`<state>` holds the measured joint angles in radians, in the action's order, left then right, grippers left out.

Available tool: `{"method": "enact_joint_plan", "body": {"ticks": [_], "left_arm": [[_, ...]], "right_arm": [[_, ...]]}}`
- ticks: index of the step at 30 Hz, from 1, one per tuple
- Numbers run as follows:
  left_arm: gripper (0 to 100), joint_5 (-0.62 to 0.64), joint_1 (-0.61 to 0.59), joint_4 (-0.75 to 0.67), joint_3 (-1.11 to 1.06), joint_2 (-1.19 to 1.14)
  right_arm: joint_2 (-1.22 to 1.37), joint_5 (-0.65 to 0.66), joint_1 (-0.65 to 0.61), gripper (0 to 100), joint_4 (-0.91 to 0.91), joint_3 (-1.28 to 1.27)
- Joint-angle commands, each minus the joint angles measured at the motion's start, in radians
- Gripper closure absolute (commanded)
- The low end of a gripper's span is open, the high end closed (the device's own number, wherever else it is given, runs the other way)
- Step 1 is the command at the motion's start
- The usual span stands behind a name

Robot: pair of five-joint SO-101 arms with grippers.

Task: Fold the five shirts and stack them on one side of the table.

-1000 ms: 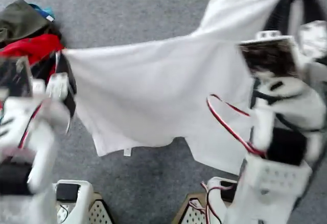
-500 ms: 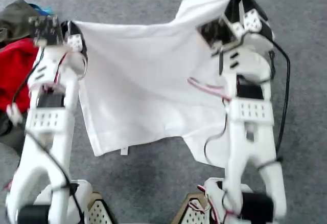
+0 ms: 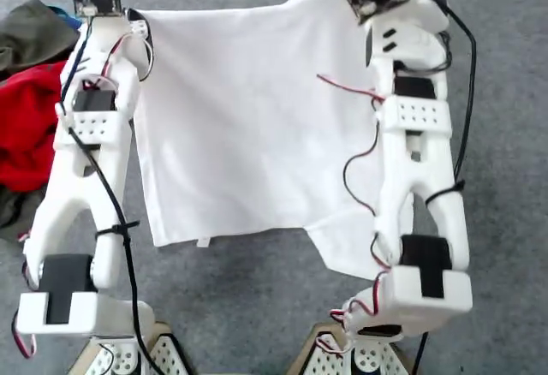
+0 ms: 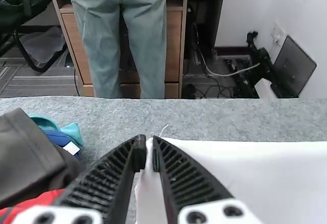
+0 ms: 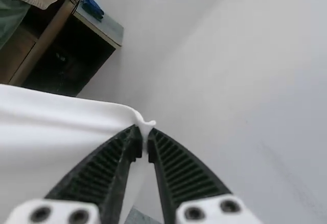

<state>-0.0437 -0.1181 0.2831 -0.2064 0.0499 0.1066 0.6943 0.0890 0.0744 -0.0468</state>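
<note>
Plain white shirt [image 3: 248, 118], no pattern, on a mottled grey table [image 3: 257, 306]; alongside lie a red garment [image 3: 30, 127], an olive-grey garment [image 3: 34, 32] and a teal-and-blue garment [image 4: 56, 132].

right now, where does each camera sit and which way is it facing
High view: fixed above the table, looking down; shows the left arm, the right arm, the shirt held between them, and a pile of clothes.
Left wrist view: on the left arm's wrist, facing over the table's far edge into the room; its left tool is shut on a shirt corner.
Right wrist view: on the right arm's wrist, tilted up at a wall; its right tool is shut on the shirt's edge.
Shared: the high and left wrist views both show the shirt and pile.
</note>
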Motion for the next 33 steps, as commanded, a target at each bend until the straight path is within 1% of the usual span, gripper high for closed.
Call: {"method": "enact_joint_plan", "body": {"ticks": [1, 5, 9, 11, 14, 16, 20, 24, 28, 31, 33], "left_arm": [[97, -0.014, -0.024, 0.02, 0.139, -0.04], [97, -0.014, -0.025, 0.041, 0.223, -0.115], [97, -0.017, -0.024, 0.132, 0.255, -0.141], [97, -0.017, -0.025, 0.152, 0.255, -0.144], [97, -0.015, -0.03, 0.166, 0.245, -0.14], [97, -0.015, -0.03, 0.201, 0.243, -0.138], [97, -0.015, -0.022, 0.324, 0.243, -0.137], [97, -0.015, -0.016, 0.445, 0.22, -0.146], [97, -0.021, 0.044, 0.526, 0.133, -0.138], [97, -0.023, 0.105, 0.569, 0.064, -0.137], [97, -0.023, 0.128, 0.592, 0.021, -0.137]], "right_arm": [[0.062, -0.008, -0.025, 98.5, -0.169, 0.272], [0.197, -0.011, -0.035, 98.5, -0.33, 0.512], [0.278, -0.086, -0.035, 98.5, -0.509, 0.707], [0.297, -0.098, -0.032, 98.5, -0.612, 0.766], [0.3, -0.095, -0.032, 98.5, -0.79, 0.805], [0.3, -0.094, -0.032, 98.5, -0.91, 0.82], [0.3, -0.097, -0.032, 98.5, -1.135, 0.857], [0.3, -0.094, -0.02, 98.5, -1.3, 0.883], [0.3, -0.081, -0.008, 98.5, -1.402, 0.885], [0.3, -0.005, -0.005, 98.5, -1.539, 0.883], [0.3, 0.017, -0.005, 98.5, -1.619, 0.892]]}}
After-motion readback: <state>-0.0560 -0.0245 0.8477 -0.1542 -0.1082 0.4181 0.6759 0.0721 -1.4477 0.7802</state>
